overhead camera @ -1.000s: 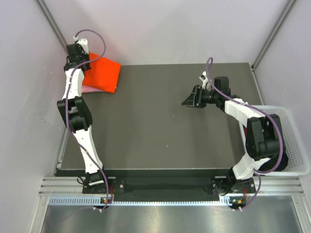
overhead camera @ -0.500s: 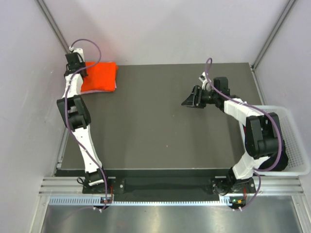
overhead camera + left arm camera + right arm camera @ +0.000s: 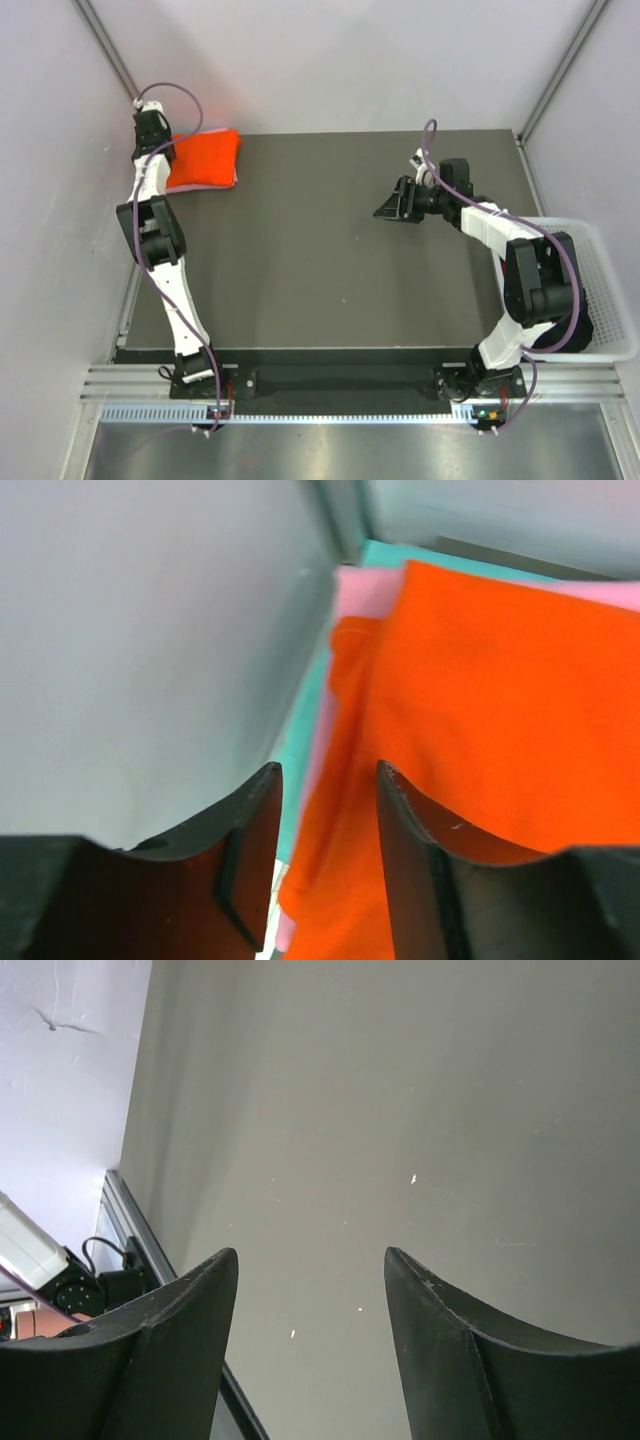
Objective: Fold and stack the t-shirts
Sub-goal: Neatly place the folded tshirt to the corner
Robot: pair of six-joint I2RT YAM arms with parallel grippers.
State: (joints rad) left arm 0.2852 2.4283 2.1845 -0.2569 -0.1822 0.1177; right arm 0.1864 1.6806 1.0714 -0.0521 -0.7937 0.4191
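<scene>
The orange-red t-shirt (image 3: 205,157) lies folded at the table's far left corner, on top of the light pink t-shirt (image 3: 200,185), of which only a thin edge shows. My left gripper (image 3: 158,140) hangs over the stack's left edge, close to the side wall. In the left wrist view the left gripper (image 3: 328,770) is open, its jaws standing apart over the orange shirt's (image 3: 500,710) rumpled edge, with pink cloth (image 3: 360,585) beside it. My right gripper (image 3: 390,208) hovers open above bare table right of centre, and nothing is between the jaws of the right gripper (image 3: 310,1255).
A white lattice basket (image 3: 600,232) stands off the table's right edge beside the right arm. The dark table (image 3: 320,260) stretches between the two arms. Grey walls close in at the left and the back.
The orange shirt has gone from a raised, skewed hold to lying flat on the pink one. The left gripper moved down and opened. The right arm stayed still.
</scene>
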